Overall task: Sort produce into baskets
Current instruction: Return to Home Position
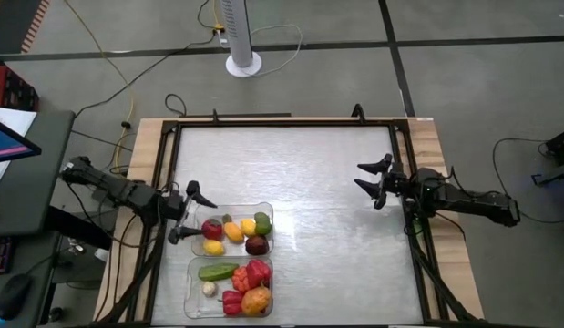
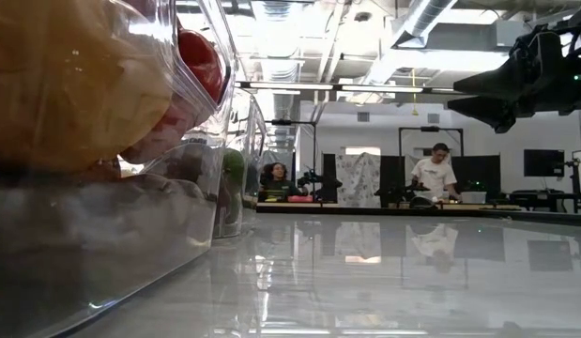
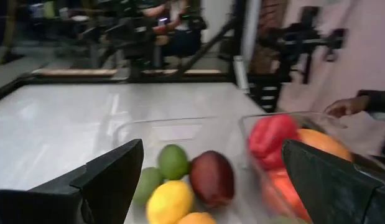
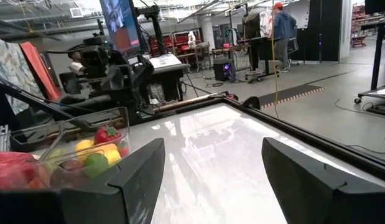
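Observation:
Two clear bins stand at the table's near left. The far bin [image 1: 266, 211] holds red, yellow, orange, green and dark red pieces [image 1: 234, 231]. The near bin [image 1: 192, 284] holds a green piece, a white piece [image 1: 209, 289], red pieces and an orange piece [image 1: 256, 299]. My left gripper [image 1: 187, 212] is open and empty, at the far bin's left end above the table; the left wrist view shows both bins' produce [image 3: 211, 177] between its fingers. My right gripper [image 1: 371, 179] is open and empty at the table's right, held above it.
A raised dark frame [image 1: 282, 123] runs round the table top. The whole middle and far part of the table [image 1: 300, 173] is bare. A white fan base [image 1: 243, 64] stands beyond the far edge. People sit and stand at benches [image 2: 431, 174] in the room behind.

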Robot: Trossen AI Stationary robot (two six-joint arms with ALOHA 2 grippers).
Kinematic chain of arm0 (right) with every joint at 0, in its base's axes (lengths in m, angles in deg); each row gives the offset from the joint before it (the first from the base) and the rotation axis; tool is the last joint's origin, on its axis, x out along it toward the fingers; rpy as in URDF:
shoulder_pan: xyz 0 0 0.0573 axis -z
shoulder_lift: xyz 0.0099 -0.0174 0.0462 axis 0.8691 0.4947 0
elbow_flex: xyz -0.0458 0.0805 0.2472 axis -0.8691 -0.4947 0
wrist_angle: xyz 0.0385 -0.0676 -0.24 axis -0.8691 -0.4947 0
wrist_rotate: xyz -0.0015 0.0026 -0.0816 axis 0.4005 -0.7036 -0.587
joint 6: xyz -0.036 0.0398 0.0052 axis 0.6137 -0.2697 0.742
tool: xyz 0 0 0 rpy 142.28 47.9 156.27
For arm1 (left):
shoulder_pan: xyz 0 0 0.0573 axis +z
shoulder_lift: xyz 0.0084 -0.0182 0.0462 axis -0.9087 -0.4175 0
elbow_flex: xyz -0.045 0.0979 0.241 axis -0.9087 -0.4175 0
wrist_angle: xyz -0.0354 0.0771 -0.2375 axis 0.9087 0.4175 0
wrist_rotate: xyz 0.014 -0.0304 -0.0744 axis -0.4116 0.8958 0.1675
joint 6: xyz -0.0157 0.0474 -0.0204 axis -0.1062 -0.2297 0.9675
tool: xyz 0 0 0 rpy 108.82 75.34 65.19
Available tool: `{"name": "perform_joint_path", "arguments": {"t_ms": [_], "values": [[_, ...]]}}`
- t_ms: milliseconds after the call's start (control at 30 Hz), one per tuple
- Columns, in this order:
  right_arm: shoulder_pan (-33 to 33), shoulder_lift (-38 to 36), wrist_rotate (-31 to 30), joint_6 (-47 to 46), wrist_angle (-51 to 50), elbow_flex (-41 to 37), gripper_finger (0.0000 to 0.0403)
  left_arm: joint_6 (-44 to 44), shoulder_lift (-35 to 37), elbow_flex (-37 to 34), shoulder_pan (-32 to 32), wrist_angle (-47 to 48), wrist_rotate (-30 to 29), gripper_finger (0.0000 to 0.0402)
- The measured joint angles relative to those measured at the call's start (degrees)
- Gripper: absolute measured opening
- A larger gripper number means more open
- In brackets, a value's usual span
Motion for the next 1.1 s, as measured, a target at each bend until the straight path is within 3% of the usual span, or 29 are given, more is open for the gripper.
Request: {"name": "perform_joint_path", "arguments": {"t_ms": [300,667,767,1100], "values": [[0.0,0.0,0.0,0.0,-0.13,-0.02,0.0294,-0.09,10.21,0.0,0.0,7.45,10.86,0.0368],[0.0,0.0,-0.02,-0.01,-0.13,-0.06,0.0294,-0.88,10.18,0.0,0.0,8.83,16.19,0.0368],[0.0,0.02,-0.02,-0.01,-0.13,-0.06,0.0294,0.53,10.18,0.0,0.0,10.13,12.68,0.0368],[0.0,0.0,-0.04,-0.01,-0.13,-0.08,0.0294,4.19,10.14,0.0,0.0,13.69,-6.73,0.0368]]}}
